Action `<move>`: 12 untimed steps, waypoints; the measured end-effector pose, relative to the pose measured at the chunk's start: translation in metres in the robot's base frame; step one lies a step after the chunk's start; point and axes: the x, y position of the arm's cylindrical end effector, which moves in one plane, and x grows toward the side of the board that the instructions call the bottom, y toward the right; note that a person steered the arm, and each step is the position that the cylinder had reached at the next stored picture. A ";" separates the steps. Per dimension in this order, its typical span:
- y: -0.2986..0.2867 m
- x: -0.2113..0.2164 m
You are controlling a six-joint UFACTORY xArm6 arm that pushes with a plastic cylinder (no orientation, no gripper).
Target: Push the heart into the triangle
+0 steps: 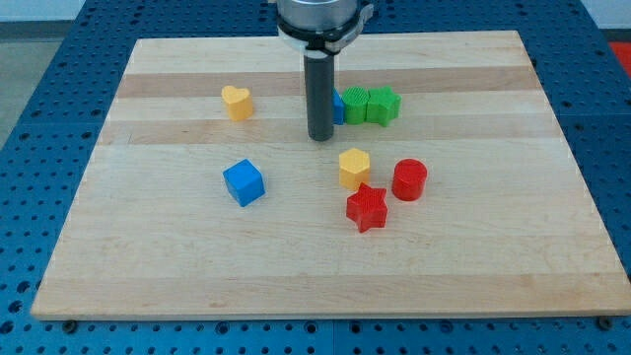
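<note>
The yellow heart (237, 102) lies on the wooden board at the upper left of centre. My tip (320, 137) is to the heart's right, well apart from it. A blue block (338, 106), mostly hidden behind the rod, sits right beside my tip; its shape cannot be made out, it may be the triangle. My tip stands just in front of and left of this blue block.
A green cylinder (356, 105) and a green star (384, 106) line up right of the hidden blue block. A blue cube (244, 182), a yellow hexagon (354, 168), a red cylinder (409, 180) and a red star (367, 207) lie lower on the wooden board (148, 266).
</note>
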 end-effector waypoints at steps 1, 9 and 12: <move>-0.021 0.004; -0.117 -0.060; -0.073 -0.050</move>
